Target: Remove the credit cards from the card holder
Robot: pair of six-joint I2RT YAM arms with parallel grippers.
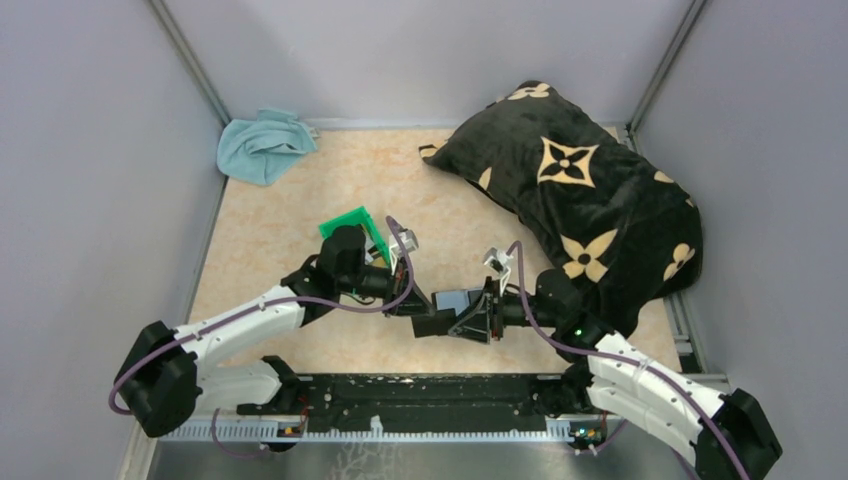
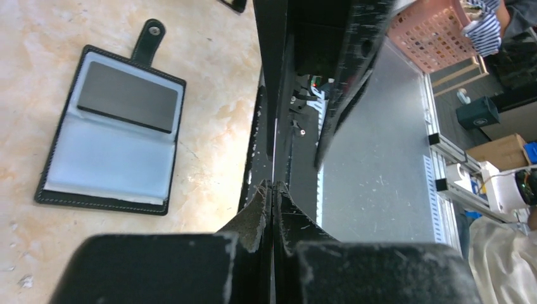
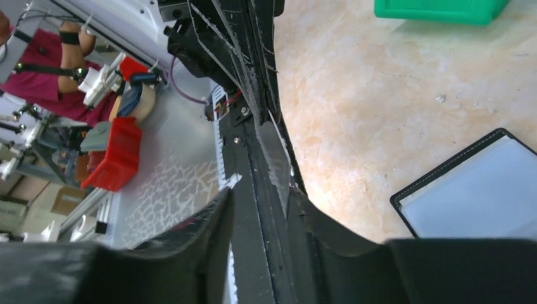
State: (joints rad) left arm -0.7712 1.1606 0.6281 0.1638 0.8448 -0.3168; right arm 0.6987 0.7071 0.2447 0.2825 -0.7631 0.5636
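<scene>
From above, the two arms met over the near middle of the table (image 1: 280, 220). The left gripper (image 1: 418, 308) and right gripper (image 1: 463, 325) sat tip to tip well above the open card holder (image 1: 458, 298). A green bin (image 1: 352, 224) stood just behind the left wrist, a blue cloth (image 1: 262, 144) lay in the far left corner, and a black pillow (image 1: 585, 190) filled the far right.

From the left wrist, the left fingers (image 2: 256, 212) were pressed tight on a thin card (image 2: 273, 166) seen edge-on. The holder lay open flat on the left with a dark card (image 2: 126, 96) in one panel.

From the right wrist, the right fingers (image 3: 218, 212) stood narrowly apart astride the held card, and whether they touched it could not be told. A corner of the holder lay to the right.
</scene>
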